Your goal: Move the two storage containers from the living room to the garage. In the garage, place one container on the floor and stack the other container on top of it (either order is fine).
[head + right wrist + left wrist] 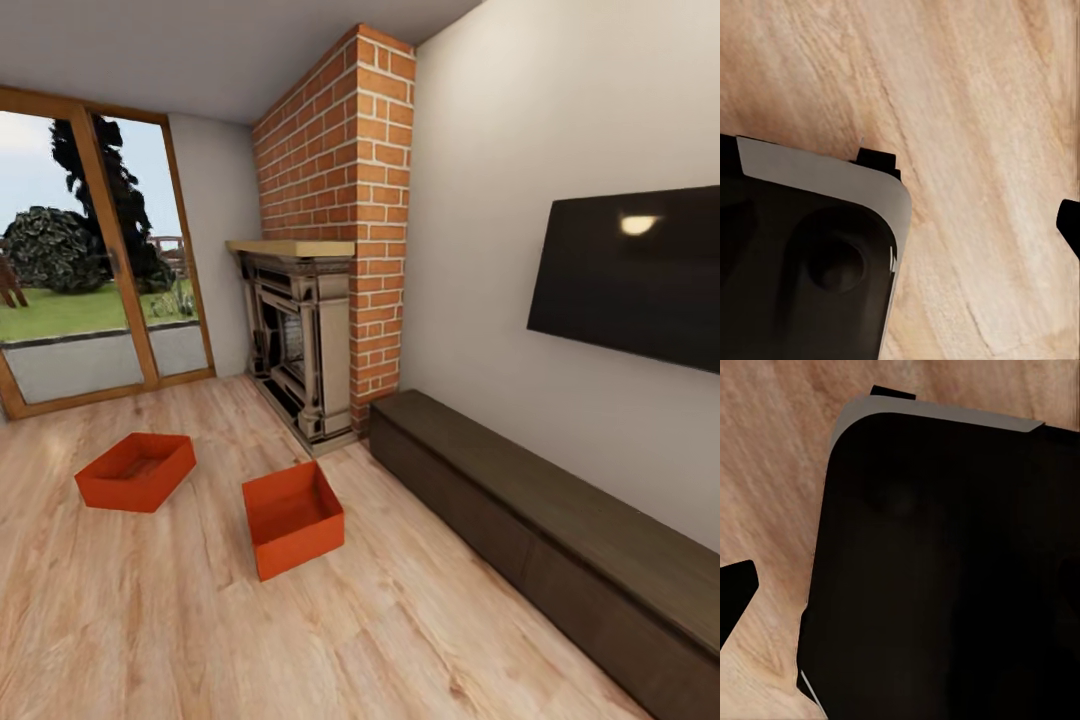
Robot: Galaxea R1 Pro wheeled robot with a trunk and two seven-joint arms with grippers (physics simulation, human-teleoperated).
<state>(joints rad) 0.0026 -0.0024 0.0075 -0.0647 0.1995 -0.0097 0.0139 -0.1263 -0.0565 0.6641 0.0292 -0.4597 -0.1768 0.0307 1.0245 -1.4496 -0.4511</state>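
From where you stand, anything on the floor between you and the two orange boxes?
Nothing visible: bare wood floor runs up to the near container and the far container. The bench sits off along the right wall.

A red-brick chimney [345, 150] rises at upper centre, with a carved fireplace surround [298, 340] and pale mantel shelf [290, 247] at its base. A black wall TV [630, 275] hangs at right above a long dark low bench [560, 530]. At left, a wood-framed glass door [95, 260] shows grass and dark trees.
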